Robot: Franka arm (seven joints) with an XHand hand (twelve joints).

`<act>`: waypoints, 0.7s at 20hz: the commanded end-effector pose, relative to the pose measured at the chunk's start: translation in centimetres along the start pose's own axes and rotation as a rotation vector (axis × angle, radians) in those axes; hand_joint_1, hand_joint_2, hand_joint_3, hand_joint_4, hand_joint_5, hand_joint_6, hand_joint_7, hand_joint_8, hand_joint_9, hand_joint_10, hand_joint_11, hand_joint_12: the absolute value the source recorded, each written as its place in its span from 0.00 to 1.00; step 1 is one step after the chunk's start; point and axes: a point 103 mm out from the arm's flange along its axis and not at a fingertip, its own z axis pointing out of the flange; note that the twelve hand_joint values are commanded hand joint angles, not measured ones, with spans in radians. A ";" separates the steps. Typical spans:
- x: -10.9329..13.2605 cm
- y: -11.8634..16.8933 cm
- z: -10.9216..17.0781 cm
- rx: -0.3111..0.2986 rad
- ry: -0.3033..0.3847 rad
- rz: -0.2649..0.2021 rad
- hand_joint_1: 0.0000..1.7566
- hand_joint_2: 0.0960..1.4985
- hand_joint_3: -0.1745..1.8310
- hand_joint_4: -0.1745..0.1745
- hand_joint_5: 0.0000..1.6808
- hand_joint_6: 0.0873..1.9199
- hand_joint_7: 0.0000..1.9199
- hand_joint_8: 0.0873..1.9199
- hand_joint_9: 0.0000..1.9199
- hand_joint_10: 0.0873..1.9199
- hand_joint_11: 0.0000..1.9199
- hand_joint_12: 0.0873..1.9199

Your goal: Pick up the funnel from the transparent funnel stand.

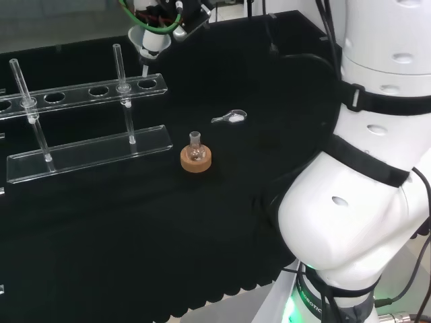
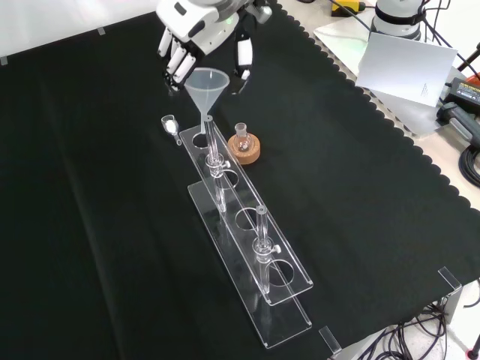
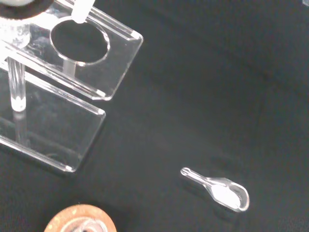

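Black cloth covers the surface [image 2: 90,225]; the clear funnel stand [image 2: 247,247] runs along it, with a small flask on a cork ring [image 2: 244,148] just beside its far end and a clear scoop [image 2: 172,126] lying near that end on the other side.

From the front view I read the funnel [image 2: 206,88] as raised: cone well above the top plate, stem tip [image 2: 208,120] close over the end hole. The hand [image 2: 202,30] sits at the cone's far side, fingers [image 2: 174,64] curled down to one side of the rim and the thumb [image 2: 244,60] to the other. I judge it a pinch on the rim, though actual contact is hard to confirm through the clear plastic.

Head view agrees: funnel under the hand, stem just above the stand's end.

Step in hand, as I judge it: the lift-out. To do it well I would raise straight up, keep the stem vertical, and hold off any sideways travel until the tip clears the plate and the nearby post. Risk: a tilted cone dragging the stand.
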 end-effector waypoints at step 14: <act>-2.6 -12.0 1.0 0.086 -0.068 0.146 0.52 0.49 0.41 0.55 0.30 0.28 0.31 0.33 0.54 0.17 0.37 0.64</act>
